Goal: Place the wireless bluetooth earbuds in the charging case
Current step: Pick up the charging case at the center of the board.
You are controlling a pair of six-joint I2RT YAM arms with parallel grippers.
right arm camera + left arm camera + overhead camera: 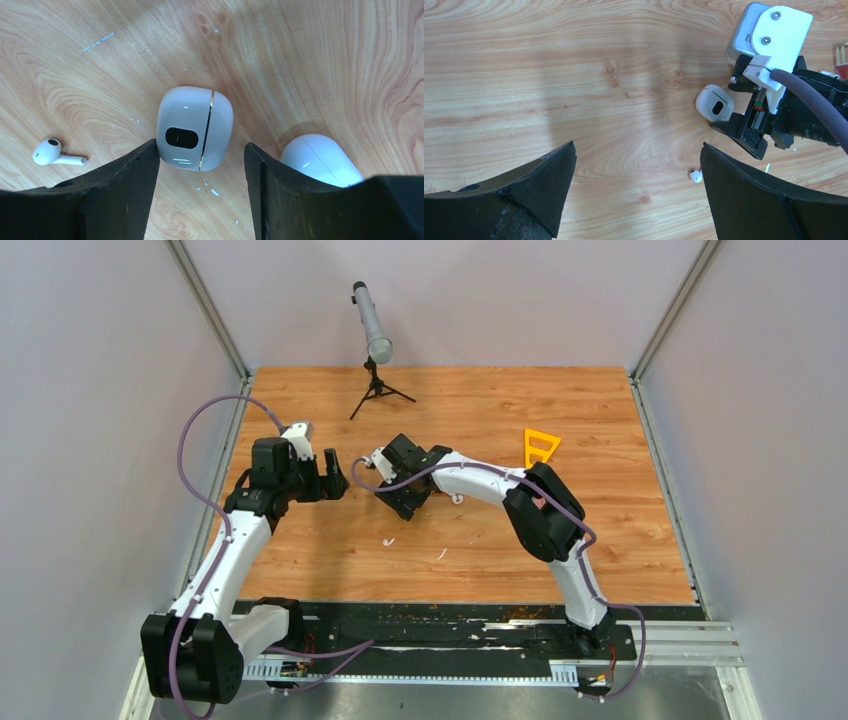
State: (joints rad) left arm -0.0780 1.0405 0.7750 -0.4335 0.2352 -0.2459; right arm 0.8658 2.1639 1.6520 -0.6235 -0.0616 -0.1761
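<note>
Case [192, 127] lies shut on table [300, 60], between fingers of right gripper [200, 146], which stand apart, not clamped. Bud [50, 152] lies loose near it. Left gripper [638, 145] gapes wide, empty. Bud likely light, slick, rolls easily: pinch gently across the stem.

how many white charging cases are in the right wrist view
2. One charging case, gold-seamed, lies between the right gripper's fingertips; the second case sits beside it, partly hidden behind one finger. More may lie out of view.
</note>
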